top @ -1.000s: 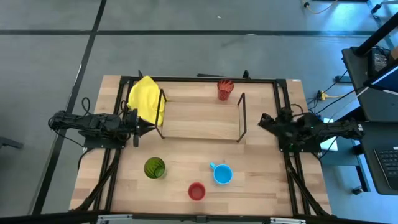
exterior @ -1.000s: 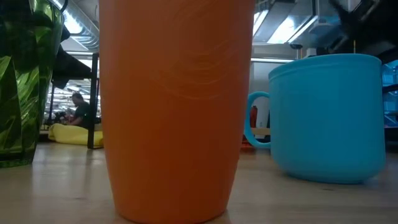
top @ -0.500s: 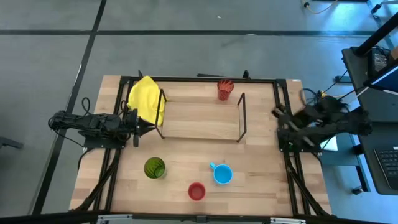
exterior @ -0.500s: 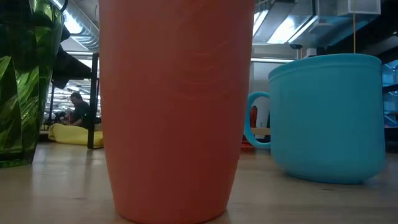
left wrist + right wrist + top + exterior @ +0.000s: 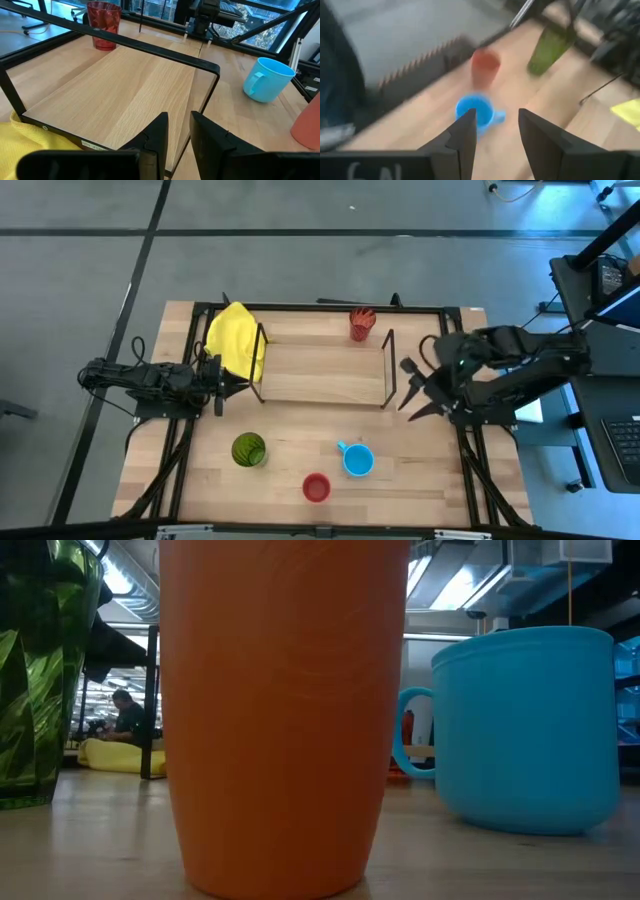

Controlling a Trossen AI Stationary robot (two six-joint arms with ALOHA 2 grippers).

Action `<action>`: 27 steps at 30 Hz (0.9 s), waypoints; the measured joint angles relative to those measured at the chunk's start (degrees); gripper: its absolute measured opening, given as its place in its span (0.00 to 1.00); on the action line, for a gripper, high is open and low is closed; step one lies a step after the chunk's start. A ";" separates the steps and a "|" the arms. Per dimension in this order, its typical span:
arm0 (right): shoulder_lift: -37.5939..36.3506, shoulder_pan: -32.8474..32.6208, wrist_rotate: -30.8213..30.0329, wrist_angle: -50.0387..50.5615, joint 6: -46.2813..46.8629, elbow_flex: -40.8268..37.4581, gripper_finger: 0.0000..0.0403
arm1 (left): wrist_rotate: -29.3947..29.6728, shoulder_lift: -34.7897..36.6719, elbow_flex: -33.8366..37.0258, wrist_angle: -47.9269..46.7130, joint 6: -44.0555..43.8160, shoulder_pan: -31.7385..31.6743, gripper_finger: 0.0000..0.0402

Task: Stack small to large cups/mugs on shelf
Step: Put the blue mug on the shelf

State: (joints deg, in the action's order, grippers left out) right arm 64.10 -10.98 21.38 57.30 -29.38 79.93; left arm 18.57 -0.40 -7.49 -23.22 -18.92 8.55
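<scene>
The right gripper (image 5: pixel 412 392) hangs over the table just past the right end of the shelf (image 5: pixel 320 370). Its two fingers (image 5: pixel 462 137) are spread apart and hold nothing. From the right wrist view, the light blue mug (image 5: pixel 476 112) sits between the fingers but farther off, on the table. The left gripper (image 5: pixel 228 383) waits at the left end of the shelf, beside the yellow cloth (image 5: pixel 237 340). Its fingers (image 5: pixel 157 135) stand a little apart, with only a thin gap, and hold nothing. The shelf board is bare. The orange-red tumbler (image 5: pixel 361 324) stands on the table behind the shelf, near its right end. The other three cups stand in front of the shelf. The green tumbler (image 5: pixel 248 450) is on the left. The light blue mug (image 5: pixel 357 460) is on the right, with its handle pointing left. The tall red cup (image 5: pixel 316 488) is between them, closest to the front edge.
</scene>
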 joint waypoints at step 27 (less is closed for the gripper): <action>19.72 -4.17 -6.72 -2.55 39.73 3.56 0.36 | -0.02 0.00 0.00 -0.02 0.00 0.00 0.19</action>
State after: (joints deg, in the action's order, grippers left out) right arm 83.82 -15.15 14.66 54.75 10.35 83.49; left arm 18.55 -0.40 -7.49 -23.24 -18.92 8.55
